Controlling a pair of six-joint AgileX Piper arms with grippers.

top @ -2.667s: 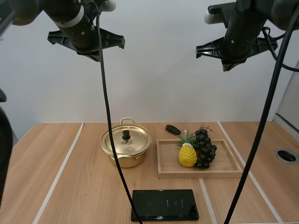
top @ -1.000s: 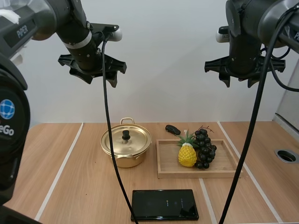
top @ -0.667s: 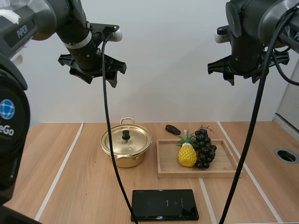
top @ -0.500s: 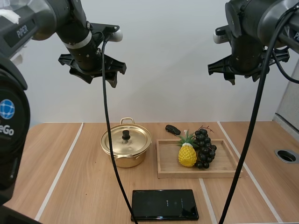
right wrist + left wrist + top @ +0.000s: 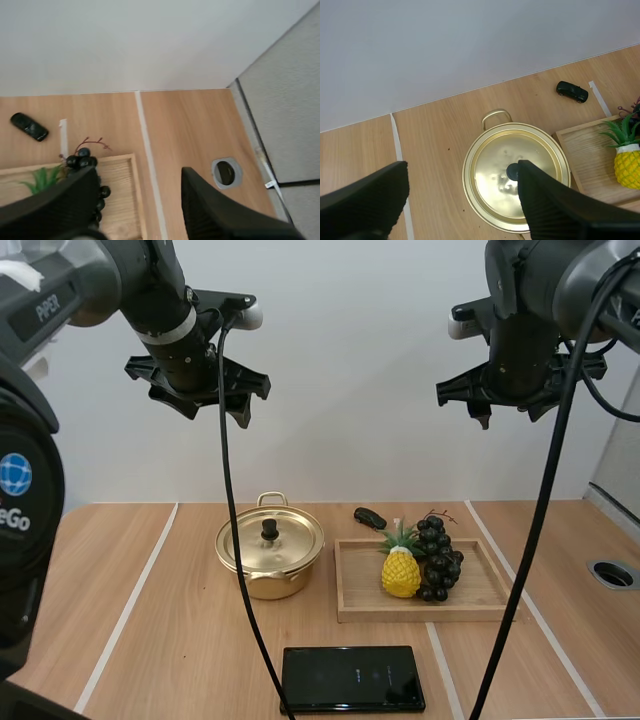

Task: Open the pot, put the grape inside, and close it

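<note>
A gold pot [image 5: 270, 555] with its lid on and a black knob [image 5: 269, 530] stands mid-table. To its right, a dark bunch of grapes [image 5: 437, 560] lies in a wooden tray [image 5: 470, 605]. My left gripper [image 5: 195, 390] hangs high above the pot. In the left wrist view its fingers [image 5: 365, 200] stand wide apart, open, over the lidded pot [image 5: 495, 170]. My right gripper [image 5: 515, 390] hangs high above the table's right side. In the right wrist view its fingers [image 5: 220, 210] are apart and hold nothing, with the grapes [image 5: 82, 159] beside one of them.
A toy pineapple [image 5: 401, 570] shares the tray with the grapes. A small black toy car [image 5: 370, 518] sits behind the tray. A flat black slab [image 5: 352, 678] lies near the front edge. A round hole [image 5: 612, 574] is in the table at far right.
Both arms came down a little from their earliest pose. Over the last second the right gripper has shifted slightly left and turned; the left arm has held still.
</note>
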